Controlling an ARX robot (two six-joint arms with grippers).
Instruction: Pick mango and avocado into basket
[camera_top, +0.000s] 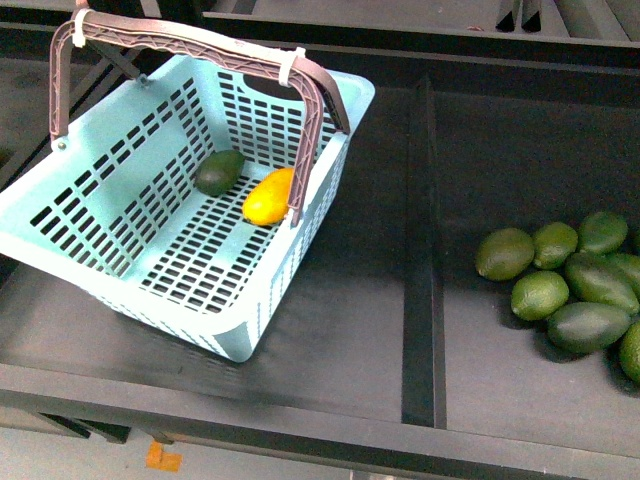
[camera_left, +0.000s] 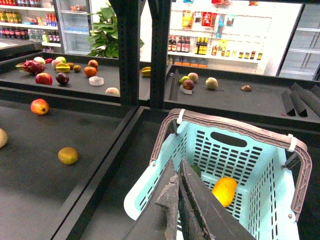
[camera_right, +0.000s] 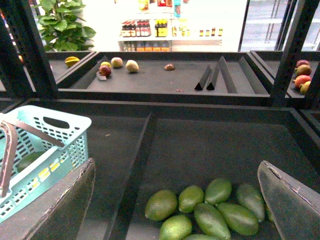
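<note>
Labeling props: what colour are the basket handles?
Brown, with white ties; the basket itself is light teal. The handles show best in the front view.

Light teal basket (camera_top: 120, 240) with slotted lattice, brown handles (camera_top: 200, 45) with white ties, yellow-orange mango (camera_top: 268, 197), dark green avocado (camera_top: 219, 172), black shelf (camera_top: 350, 330)

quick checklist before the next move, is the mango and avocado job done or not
1. Mango inside the basket: ok, it lies on the slotted floor near the right wall.
2. Avocado inside the basket: ok, it lies on the floor beside the mango, apart from it.
3. Left gripper empty: ok, its fingers are closed together above the basket's near rim with nothing between them.
4. Right gripper empty: ok, its fingers stand wide apart above the green fruit pile.
5. Basket handle clear of the arms: cannot tell for the left arm from these views.
</note>
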